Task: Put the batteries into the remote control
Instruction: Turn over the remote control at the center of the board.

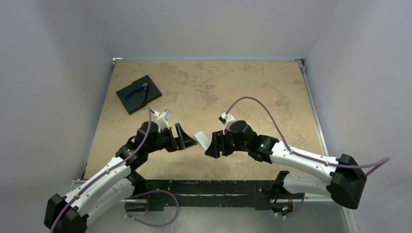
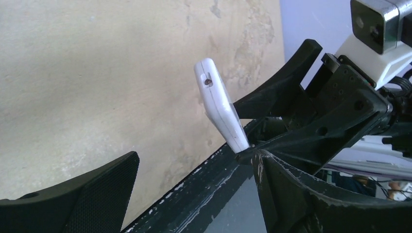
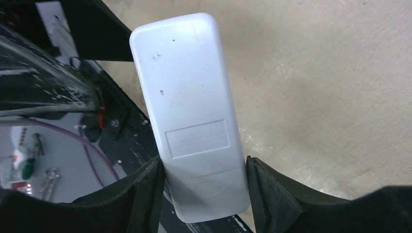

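White remote control (image 3: 194,121) juts from the right tool (image 3: 203,180), clamped at its lower end — the left tool (image 1: 187,137) gapes empty just beside its free end.

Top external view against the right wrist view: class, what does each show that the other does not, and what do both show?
Only the top external view shows the blue-handled pliers lying on the black pad at the far left. Only the right wrist view shows the label panel on the plain back of the remote control. Both show the right claw gripping the remote control above the table.
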### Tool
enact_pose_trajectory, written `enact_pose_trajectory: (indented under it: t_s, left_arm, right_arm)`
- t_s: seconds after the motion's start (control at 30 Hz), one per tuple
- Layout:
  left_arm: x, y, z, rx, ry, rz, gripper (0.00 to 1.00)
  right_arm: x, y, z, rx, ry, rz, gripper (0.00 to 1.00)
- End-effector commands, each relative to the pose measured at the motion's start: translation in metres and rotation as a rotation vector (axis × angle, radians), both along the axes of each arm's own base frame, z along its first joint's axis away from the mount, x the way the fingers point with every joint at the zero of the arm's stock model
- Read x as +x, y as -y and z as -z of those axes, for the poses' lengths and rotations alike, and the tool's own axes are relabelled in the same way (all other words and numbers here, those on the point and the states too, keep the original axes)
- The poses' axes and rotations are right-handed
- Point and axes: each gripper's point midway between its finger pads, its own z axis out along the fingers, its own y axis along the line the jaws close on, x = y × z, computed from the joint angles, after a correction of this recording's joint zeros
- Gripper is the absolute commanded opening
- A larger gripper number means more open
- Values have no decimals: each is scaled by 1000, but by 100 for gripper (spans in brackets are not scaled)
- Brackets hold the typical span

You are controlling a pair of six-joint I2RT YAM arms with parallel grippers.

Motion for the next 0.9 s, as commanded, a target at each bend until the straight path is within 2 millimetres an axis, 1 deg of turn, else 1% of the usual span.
enact_pose_trajectory:
  t_s: [0.0, 0.07, 0.1, 0.17, 0.47, 0.5, 0.57, 0.6, 0.73, 0.87]
  left_arm:
    - [-1, 16, -27, -130, 64, 65, 87]
    - [-2, 18, -30, -156, 71, 73, 87]
    - [-1, 20, -36, -179, 88, 81, 87]
    - [-2, 23, -43, -216, 105, 92, 87]
    - [-9, 29, -80, -357, 190, 138, 88]
    - [-11, 29, -84, -373, 197, 144, 88]
    - [-12, 30, -91, -398, 211, 153, 88]
    - [-13, 30, -93, -408, 213, 155, 88]
    - [-15, 32, -100, -438, 221, 168, 87]
    - [-18, 32, -106, -468, 233, 180, 86]
  right_arm:
    - [0, -12, -45, 204, 5, 14, 0]
    - [-2, -13, -56, 255, 6, 16, 0]
    - [-4, -12, -58, 268, -3, 15, 0]
    - [-6, -15, -70, 323, 0, 3, 0]
    - [-26, -25, -96, 497, -58, -88, 0]
    - [-28, -26, -103, 532, -53, -103, 0]
    - [-32, -27, -107, 569, -65, -121, 0]
    - [-35, -28, -114, 601, -60, -139, 0]
    - [-41, -28, -123, 676, -75, -160, 0]
    - [-43, -29, -124, 719, -89, -161, 0]
